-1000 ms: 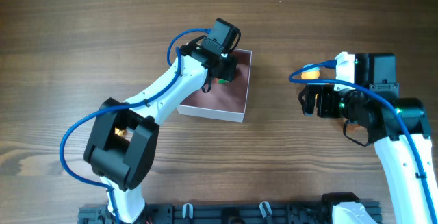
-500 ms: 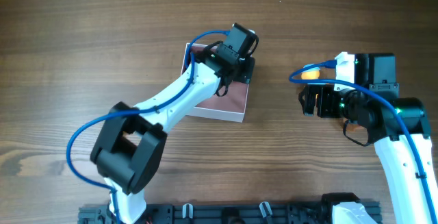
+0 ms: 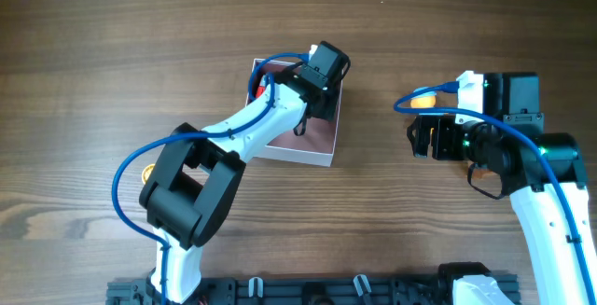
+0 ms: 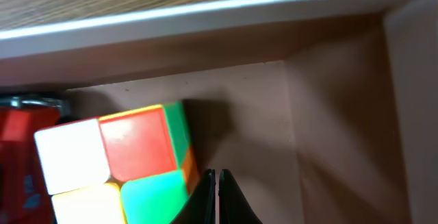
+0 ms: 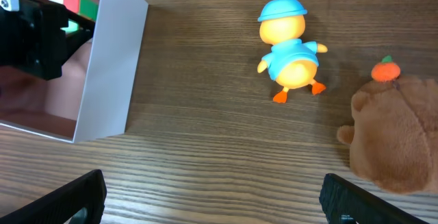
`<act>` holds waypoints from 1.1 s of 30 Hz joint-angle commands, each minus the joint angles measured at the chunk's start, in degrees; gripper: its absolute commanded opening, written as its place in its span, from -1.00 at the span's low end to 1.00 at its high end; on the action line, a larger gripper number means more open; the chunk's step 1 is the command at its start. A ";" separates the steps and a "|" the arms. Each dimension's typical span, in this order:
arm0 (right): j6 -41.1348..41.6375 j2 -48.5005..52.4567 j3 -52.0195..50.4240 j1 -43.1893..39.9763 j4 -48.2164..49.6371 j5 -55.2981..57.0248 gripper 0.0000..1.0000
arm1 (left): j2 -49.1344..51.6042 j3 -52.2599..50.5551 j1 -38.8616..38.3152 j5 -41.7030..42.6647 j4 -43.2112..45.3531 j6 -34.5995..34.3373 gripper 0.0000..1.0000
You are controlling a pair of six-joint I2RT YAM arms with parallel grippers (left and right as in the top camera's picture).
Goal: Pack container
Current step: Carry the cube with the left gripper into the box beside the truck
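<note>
The container (image 3: 317, 142), a shallow white-walled box with a pink inside, sits at mid-table; its pink floor (image 4: 260, 128) fills the left wrist view. A multicoloured cube (image 4: 116, 159) lies inside near a corner, with a red item (image 4: 20, 142) to its left. My left gripper (image 4: 216, 177) is shut and empty just right of the cube, low over the floor; from overhead the left gripper (image 3: 312, 95) hangs over the box's far side. My right gripper (image 5: 215, 200) stands open over bare wood, to the right of the box wall (image 5: 113, 66).
A yellow duck toy in blue (image 5: 291, 42) and a brown plush with an orange top (image 5: 397, 135) lie on the table, right of the box. A small orange-yellow object (image 3: 146, 171) peeks out beside the left arm's elbow.
My left gripper's jaws have closed with nothing between them, the cube now lying beside them in the box. Its wrist shifted toward the box's far right corner. The right arm has not moved.
</note>
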 commanded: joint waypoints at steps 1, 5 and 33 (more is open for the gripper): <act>0.79 0.02 1.20 -0.02 -0.02 0.96 1.00 | 0.74 1.01 0.46 -1.92 -0.46 -0.68 -0.86; 0.76 0.02 1.20 -0.02 0.00 0.96 1.00 | 0.72 1.01 0.46 -3.19 -1.99 -0.68 -0.82; 0.70 0.02 1.20 -0.02 0.13 0.96 0.99 | -36.28 -5.14 43.47 -1.22 -39.17 -24.72 1.00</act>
